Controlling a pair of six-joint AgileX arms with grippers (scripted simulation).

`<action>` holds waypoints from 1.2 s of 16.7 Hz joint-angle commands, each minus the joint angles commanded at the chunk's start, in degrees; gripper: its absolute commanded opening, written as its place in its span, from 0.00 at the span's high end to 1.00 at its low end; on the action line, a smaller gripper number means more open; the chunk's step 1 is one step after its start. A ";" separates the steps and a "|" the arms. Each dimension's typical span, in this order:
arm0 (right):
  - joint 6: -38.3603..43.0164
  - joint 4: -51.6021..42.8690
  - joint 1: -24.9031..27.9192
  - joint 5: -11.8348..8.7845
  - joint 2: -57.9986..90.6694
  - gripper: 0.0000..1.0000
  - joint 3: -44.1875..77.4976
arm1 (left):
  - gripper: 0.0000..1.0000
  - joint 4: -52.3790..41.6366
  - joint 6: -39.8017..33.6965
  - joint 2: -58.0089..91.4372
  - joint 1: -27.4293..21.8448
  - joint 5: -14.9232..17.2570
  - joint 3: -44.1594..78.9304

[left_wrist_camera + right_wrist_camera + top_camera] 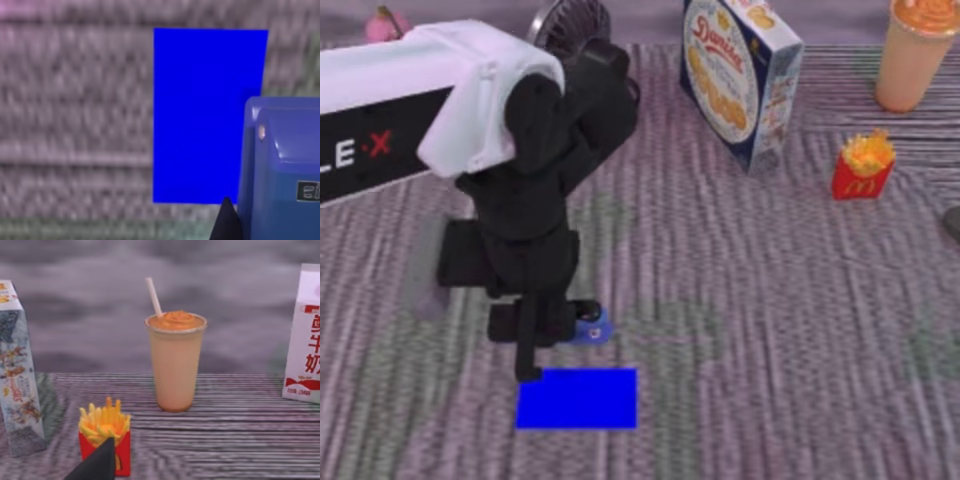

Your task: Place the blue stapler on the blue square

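Observation:
The blue stapler [590,326] pokes out from under my left gripper [548,335], just above the blue square [577,398] in the top view. In the left wrist view the stapler [282,170] fills the near corner, and one dark fingertip [227,220] presses against its side; the gripper is shut on it. The blue square [207,115] lies beyond, partly covered by the stapler's end. My right arm [952,222] stays parked at the table's right edge, and one of its fingertips [100,462] shows with nothing against it.
A cookie box [740,75] stands at the back centre. Red fries carton [863,165] and an orange drink cup [915,50] sit at the back right. A round dark object [570,22] is behind my left arm. A milk carton [305,335] stands beside the cup.

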 joint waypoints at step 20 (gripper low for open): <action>0.00 0.00 0.00 0.00 0.00 0.00 0.00 | 0.55 21.23 -0.89 7.71 -1.01 0.05 -13.24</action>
